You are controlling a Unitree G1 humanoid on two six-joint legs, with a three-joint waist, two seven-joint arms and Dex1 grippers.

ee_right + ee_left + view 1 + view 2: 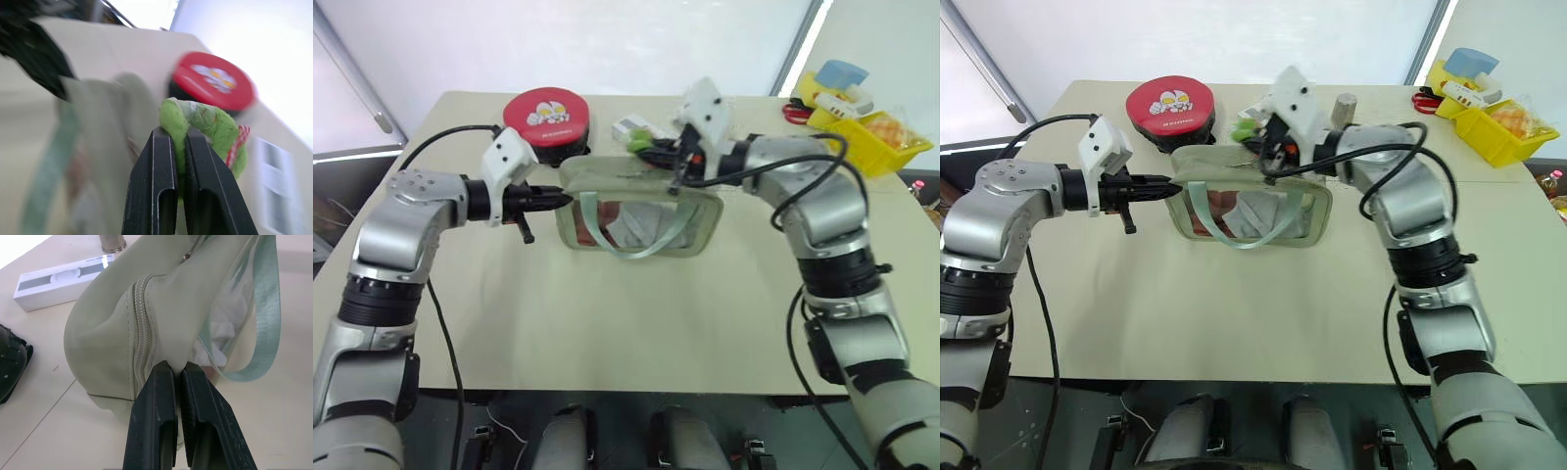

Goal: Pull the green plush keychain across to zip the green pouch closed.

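Beige table [607, 333]: green pouch [636, 220] lies long axis left-right. Left gripper [177, 374] is clamped on its left end; right gripper [178, 134], clamped on the green plush keychain [205, 125], sits near the middle of the top edge.

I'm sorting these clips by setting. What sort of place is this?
Probably an indoor lab or test workspace, not a home: a plain beige table set before a bright white backdrop, with a yellow bin of assorted small items at one corner and a red round case.

Red case [547, 116] close behind pouch [636, 211]
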